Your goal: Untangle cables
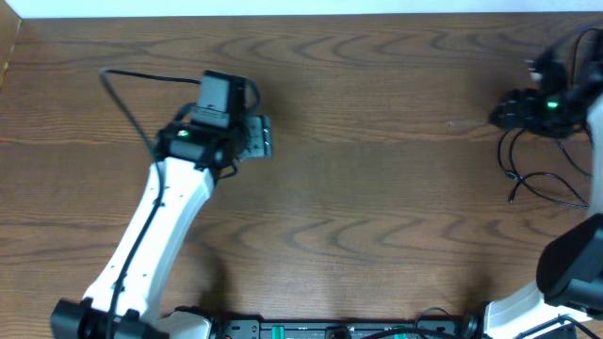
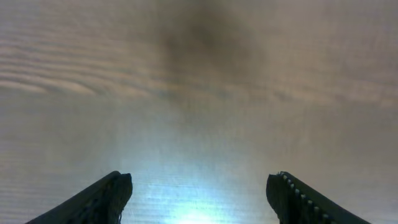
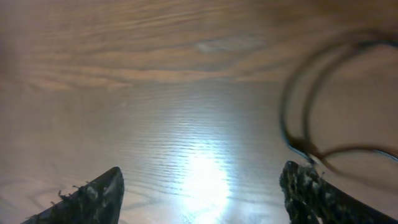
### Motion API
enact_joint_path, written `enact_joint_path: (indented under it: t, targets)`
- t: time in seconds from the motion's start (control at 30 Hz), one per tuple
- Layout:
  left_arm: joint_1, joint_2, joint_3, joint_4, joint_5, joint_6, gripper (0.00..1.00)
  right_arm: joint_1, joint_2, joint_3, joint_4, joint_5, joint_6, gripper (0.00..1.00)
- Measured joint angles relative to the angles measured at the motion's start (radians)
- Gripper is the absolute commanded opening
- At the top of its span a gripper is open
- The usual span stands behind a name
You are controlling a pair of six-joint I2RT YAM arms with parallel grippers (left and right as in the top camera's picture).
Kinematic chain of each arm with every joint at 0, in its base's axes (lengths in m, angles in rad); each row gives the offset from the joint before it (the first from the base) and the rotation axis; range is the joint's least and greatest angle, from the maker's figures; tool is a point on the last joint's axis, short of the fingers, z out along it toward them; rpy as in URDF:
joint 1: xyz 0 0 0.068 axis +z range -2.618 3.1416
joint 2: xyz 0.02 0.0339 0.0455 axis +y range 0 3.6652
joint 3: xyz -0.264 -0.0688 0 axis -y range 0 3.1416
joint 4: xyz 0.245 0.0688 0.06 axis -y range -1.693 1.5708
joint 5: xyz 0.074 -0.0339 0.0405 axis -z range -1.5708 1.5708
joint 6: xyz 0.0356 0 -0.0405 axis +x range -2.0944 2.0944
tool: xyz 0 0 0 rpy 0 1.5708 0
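Thin black cables (image 1: 533, 179) lie in loose loops on the wooden table (image 1: 377, 188) at the far right. In the right wrist view the black cable loops (image 3: 305, 118) curve beside the right finger. My right gripper (image 3: 202, 175) is open, well above the wood, with only bare table between its fingers; from overhead the right gripper (image 1: 507, 113) sits beside the loops. My left gripper (image 2: 199, 180) is open over bare wood with nothing between its fingers. Overhead, the left gripper (image 1: 258, 137) hangs at the left middle of the table, far from the cables.
A thicker black wire (image 1: 121, 87) runs from the left arm's wrist across the back left. The left arm's white link (image 1: 160, 226) slants down to the front edge. The table's left edge (image 1: 8, 66) shows at the far left.
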Motion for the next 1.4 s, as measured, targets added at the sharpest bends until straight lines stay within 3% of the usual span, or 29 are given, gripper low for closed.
enact_joint_path:
  t: [0.03,0.33,0.63,0.83,0.87,0.9,1.17,1.4]
  targets:
    - [-0.011,0.015,0.0,-0.018,-0.002,0.001,0.79,0.034,0.0,-0.002,0.004,0.01,-0.002,0.99]
    - [0.005,0.098,-0.001,-0.233,-0.027,-0.026,0.79,0.215,0.0,-0.066,0.046,0.069,0.019,0.99]
    - [0.021,0.045,-0.018,-0.331,-0.027,-0.042,0.79,0.282,-0.053,-0.376,0.265,0.14,0.114,0.99]
    - [0.021,-0.154,-0.169,-0.187,-0.027,-0.019,0.79,0.293,-0.365,-0.62,0.439,0.157,0.151,0.99]
    - [0.021,-0.211,-0.208,-0.148,-0.027,-0.011,0.83,0.292,-0.44,-0.656,0.463,0.162,0.154,0.99]
    - [0.021,-0.267,-0.245,-0.119,-0.027,-0.006,1.0,0.293,-0.48,-0.675,0.476,0.165,0.156,0.99]
    - [0.021,-0.689,-0.442,-0.047,-0.027,0.01,1.0,0.293,-0.87,-0.834,0.484,0.198,0.159,0.99]
    - [0.021,-0.79,-0.445,-0.061,-0.027,0.013,1.0,0.293,-0.958,-0.838,0.394,0.205,0.159,0.99]
